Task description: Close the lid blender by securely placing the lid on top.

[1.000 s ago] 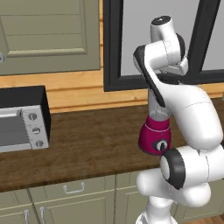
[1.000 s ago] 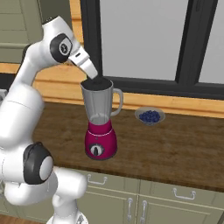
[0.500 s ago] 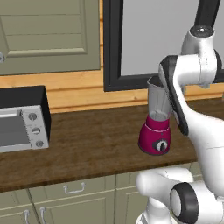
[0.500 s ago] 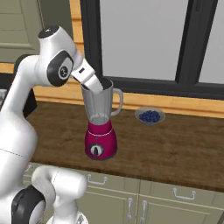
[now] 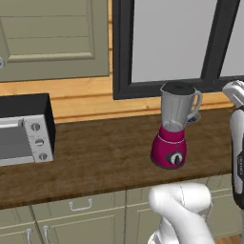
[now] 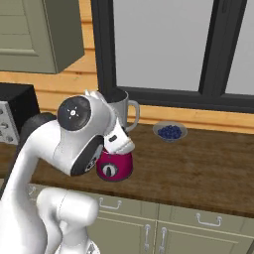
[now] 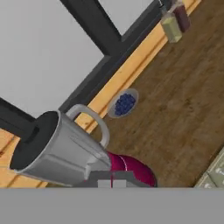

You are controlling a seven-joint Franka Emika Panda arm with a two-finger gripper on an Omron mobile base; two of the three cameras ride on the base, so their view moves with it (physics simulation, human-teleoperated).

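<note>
The lid [image 7: 34,140] sits dark across the blender [image 7: 74,155] jar's mouth, toward ten o'clock from the empty pinched-together gripper [image 7: 111,183] (jar axis tilted toward nine o'clock in the hand view).

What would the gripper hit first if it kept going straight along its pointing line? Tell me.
Probably the blender: in the hand view its jar and magenta base lie just ahead of the shut gripper, with the dark lid on the jar's mouth. Depth is unclear, so it may pass close beside it instead.

Blender [image 5: 173,128]: glossy magenta plastic base, clear grey jar, matt dark lid [image 5: 177,87]; counter [image 5: 100,152] of grained dark wood
</note>
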